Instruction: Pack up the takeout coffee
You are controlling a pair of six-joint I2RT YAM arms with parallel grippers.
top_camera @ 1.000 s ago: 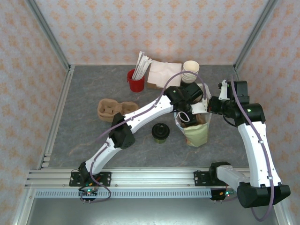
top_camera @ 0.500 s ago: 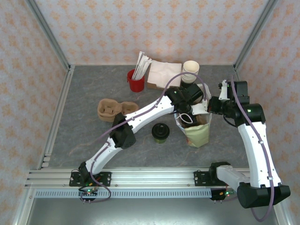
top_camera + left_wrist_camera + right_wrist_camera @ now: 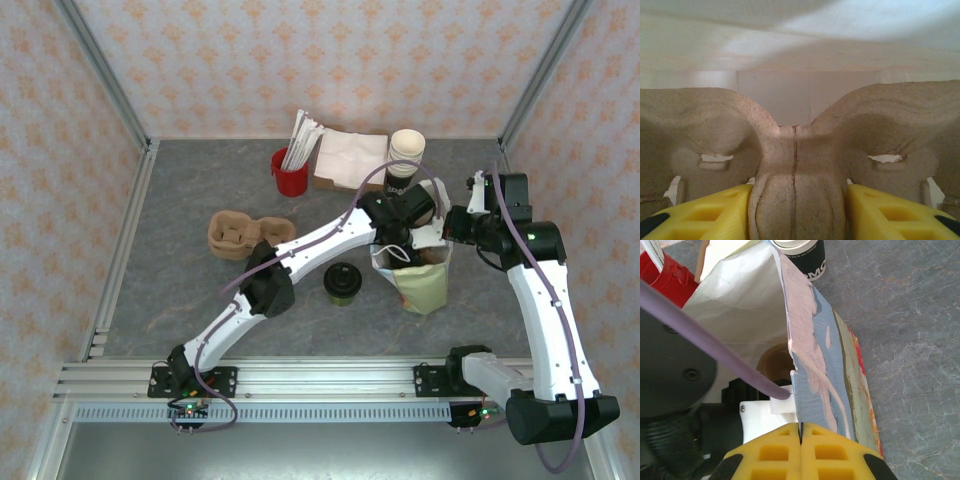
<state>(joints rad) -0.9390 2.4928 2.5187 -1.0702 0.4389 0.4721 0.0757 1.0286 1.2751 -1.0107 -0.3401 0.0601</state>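
Nearest the arm bases, the takeout coffee, a short olive-sided cup under a round black lid, is shown upright on the mottled grey table, just left of the paper bag. The bag's thin printed wall is pinched flat between the closed yellow fingers of the right gripper. Inside the white-lined bag, the fibrous central ridge of a moulded pulp carrier is clasped by the left gripper; the carrier's outer ends are cut off. Farther back, a second pulp carrier lies well apart from the bag. From above, the bag's interior is hidden by the left arm.
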